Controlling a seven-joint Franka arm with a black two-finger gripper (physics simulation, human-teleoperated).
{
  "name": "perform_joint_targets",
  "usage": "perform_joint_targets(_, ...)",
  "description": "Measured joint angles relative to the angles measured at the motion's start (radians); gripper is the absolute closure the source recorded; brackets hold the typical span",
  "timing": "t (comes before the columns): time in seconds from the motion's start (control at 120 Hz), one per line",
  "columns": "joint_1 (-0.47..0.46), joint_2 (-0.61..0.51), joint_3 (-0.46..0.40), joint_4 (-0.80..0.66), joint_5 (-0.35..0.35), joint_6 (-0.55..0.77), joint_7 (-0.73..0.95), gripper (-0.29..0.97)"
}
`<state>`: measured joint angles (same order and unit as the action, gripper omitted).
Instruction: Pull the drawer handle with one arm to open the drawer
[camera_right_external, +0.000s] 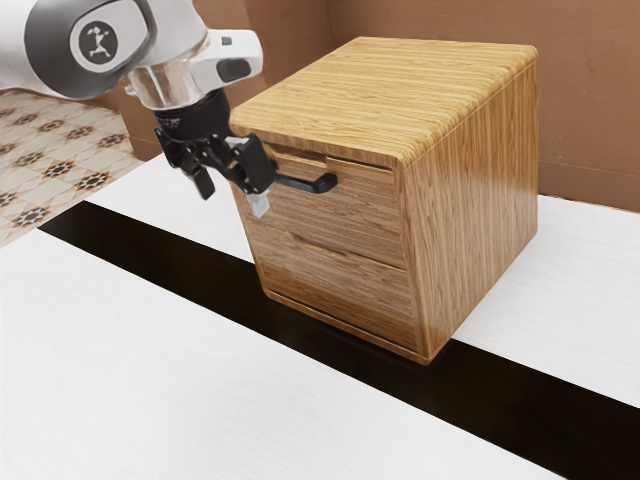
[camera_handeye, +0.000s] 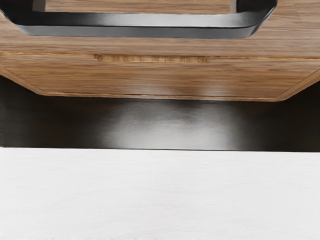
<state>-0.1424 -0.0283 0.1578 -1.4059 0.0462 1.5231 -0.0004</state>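
Here we are at the wooden cabinet, which sits on the black stripe across the white tabletop. The arm comes in from the exterior view's left. The claw is right at the black handle of the top drawer, at the end of the bar toward the exterior view's left. From where I stand I cannot tell whether the claw has actually closed on that bar or is only sitting against it.

Up close, the wrist view has the handle running straight across just ahead of the hand. The lower drawer front is beneath it and the dark stripe is below that. That looks well squared to me.

The top drawer's front looks about level with the lower drawer, so I'd say the opening is barely begun, if at all.

To do this well:
- Get a firm hold on the bar before any pulling starts.
- Draw straight back, square to the drawer front and along the line the drawer slides.
- Keep the hand level, with no lifting and no twisting.

Being off toward one end of the handle is the risk, I reckon. A crooked pull there could rack the drawer, or let the bar slip out. Slow and steady is the call.
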Motion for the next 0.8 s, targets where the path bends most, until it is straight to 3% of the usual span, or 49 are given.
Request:
perform_joint_targets(0.3, 0.097, -0.001, 0.005, 0.007, 0.008, -0.018, 0.0, 0.0)
perform_joint_targets(0.483, 0.112, -0.009, -0.005, 0.218, -0.006, -0.109, -0.046, 0.0)
perform_joint_targets(0.633, 0.055, -0.007, -0.007, 0.233, -0.011, -0.157, -0.211, 0.0)
perform_joint_targets(0.8, 0.023, -0.001, -0.033, 0.234, -0.012, -0.175, -0.502, 0.0)
